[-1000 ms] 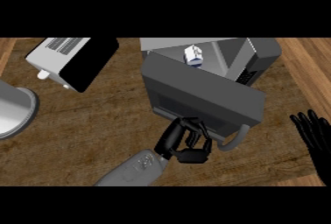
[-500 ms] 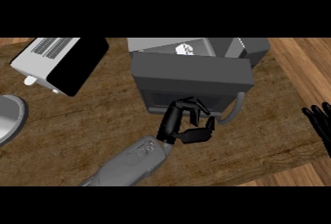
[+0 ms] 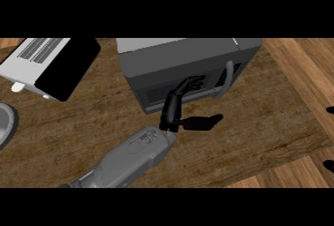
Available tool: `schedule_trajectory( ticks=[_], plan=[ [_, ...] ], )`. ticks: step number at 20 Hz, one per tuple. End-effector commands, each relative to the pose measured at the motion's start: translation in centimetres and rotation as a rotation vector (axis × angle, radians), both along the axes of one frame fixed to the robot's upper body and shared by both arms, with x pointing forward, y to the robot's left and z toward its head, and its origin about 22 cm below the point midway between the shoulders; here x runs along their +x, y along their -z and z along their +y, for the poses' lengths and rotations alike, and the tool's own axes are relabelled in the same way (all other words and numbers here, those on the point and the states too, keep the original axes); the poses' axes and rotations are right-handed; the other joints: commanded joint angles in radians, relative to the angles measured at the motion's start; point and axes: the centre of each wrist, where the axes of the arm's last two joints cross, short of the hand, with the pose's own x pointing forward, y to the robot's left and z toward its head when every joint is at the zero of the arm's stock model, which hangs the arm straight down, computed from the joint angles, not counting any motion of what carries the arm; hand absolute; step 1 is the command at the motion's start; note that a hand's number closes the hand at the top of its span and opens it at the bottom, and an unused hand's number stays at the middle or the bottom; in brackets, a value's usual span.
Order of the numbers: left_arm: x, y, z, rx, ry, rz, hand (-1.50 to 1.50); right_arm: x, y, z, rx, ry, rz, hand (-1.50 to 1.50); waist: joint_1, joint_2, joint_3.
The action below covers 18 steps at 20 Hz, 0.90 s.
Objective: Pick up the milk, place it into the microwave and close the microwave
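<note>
The dark grey microwave (image 3: pixel 189 53) stands at the top centre of the wooden counter. Its door (image 3: pixel 163 86) faces me and looks shut, with the bar handle (image 3: pixel 228 79) on its right side. No milk shows; the door hides the inside. My left hand (image 3: pixel 175 110) reaches up from the lower middle. Its straight fingers (image 3: pixel 187 84) lie against the door front and its thumb (image 3: pixel 203 122) sticks out to the right. This hand is open and holds nothing. Of my right hand (image 3: pixel 329 110), only two dark tips show at the right edge, well apart.
A white and black toaster (image 3: pixel 49 66) sits at the top left. A grey round rim (image 3: pixel 4 126) shows at the left edge. A lighter wood strip (image 3: pixel 306 66) runs along the right side.
The microwave door has swung from open to shut, hiding the milk. My left hand's fingers went from curled to straight against the door. My right hand slid nearly out of view.
</note>
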Motion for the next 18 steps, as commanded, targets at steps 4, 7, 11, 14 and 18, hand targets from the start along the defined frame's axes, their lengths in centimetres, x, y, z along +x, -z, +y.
schedule_trajectory(
  ticks=[4,7,11,14,18],
  plan=[
    [1.7,-1.9,0.0,-0.087,-0.100,0.000,-1.50,0.7,-4.3,-0.9,-0.152,0.061,-0.135,1.50,-0.008,0.017,-0.002],
    [2.1,-2.6,-0.2,-0.098,-0.120,-0.003,-1.50,1.1,-4.2,-0.9,-0.143,0.078,-0.136,1.50,-0.004,0.022,0.001],
    [2.0,-2.3,-0.3,-0.100,-0.124,-0.005,-1.50,1.6,-4.8,-0.9,-0.151,0.090,-0.155,1.50,0.002,0.030,0.002],
    [2.2,-2.5,-0.3,-0.108,-0.127,-0.006,-1.50,1.8,-5.2,-0.8,-0.157,0.102,-0.171,1.50,0.000,0.032,0.003],
    [2.1,-2.2,-0.2,-0.113,-0.125,-0.022,-1.50,2.4,-5.4,-0.8,-0.159,0.098,-0.171,1.50,0.008,0.043,0.003]
  ],
)
